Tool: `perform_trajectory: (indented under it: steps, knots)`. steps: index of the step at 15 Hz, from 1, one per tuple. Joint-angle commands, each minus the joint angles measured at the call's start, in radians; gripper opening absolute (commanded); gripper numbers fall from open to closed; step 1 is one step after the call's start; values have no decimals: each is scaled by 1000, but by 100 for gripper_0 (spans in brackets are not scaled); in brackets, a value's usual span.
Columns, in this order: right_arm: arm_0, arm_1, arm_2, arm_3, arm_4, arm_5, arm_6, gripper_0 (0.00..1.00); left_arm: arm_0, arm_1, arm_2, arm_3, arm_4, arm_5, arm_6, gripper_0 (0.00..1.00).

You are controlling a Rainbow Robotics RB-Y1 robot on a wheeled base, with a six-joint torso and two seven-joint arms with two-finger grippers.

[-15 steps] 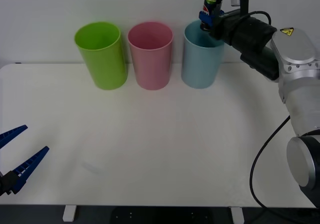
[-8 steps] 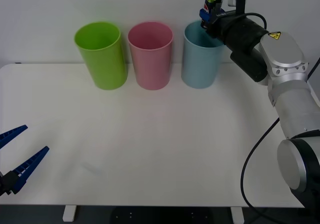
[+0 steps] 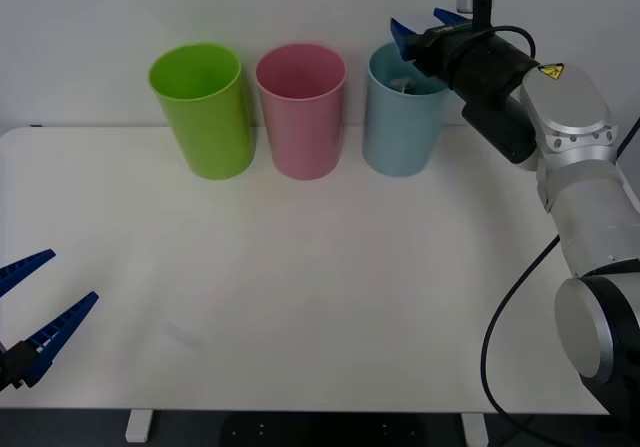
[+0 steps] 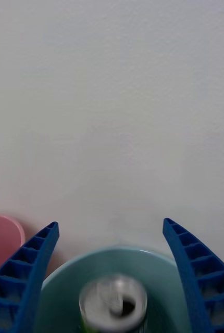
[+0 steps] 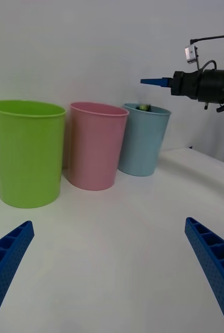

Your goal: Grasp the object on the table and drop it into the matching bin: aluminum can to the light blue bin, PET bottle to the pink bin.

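Aluminum can (image 4: 113, 304), silver top up, label unreadable, is seen inside the light blue bin (image 3: 400, 127); right gripper (image 3: 428, 25) is held above it, fingers spread, empty; left gripper (image 3: 32, 305) is parked spread at the table (image 3: 320, 297) edge

1. From my remote seat, the lime green bin (image 3: 203, 110) stands upright at the far edge of the tabletop, leftmost of the row, just beside its neighbour.
2. Plain white wall (image 3: 250, 7) right behind the bins.
3. Dark floor strip (image 3: 300, 429) shows under the near edge.
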Motion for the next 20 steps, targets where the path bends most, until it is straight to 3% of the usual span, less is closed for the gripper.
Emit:
perform_trajectory:
  steps: [1,4,8,15,20]
  knots:
    - [2,-2,-6,-1,-7,-13,10,100,0,0,0,0,0,0,0,100]
    - [25,-5,-46,-17,-19,-94,18,100,0,0,0,0,0,0,0,100]
    - [168,-15,-41,-221,-21,-122,4,100,0,0,0,0,0,0,0,100]
    - [424,-104,-37,-499,-125,-231,-5,100,0,0,0,0,0,0,0,100]
    - [588,-155,-47,-625,-199,-290,18,100,0,0,0,0,0,0,0,100]
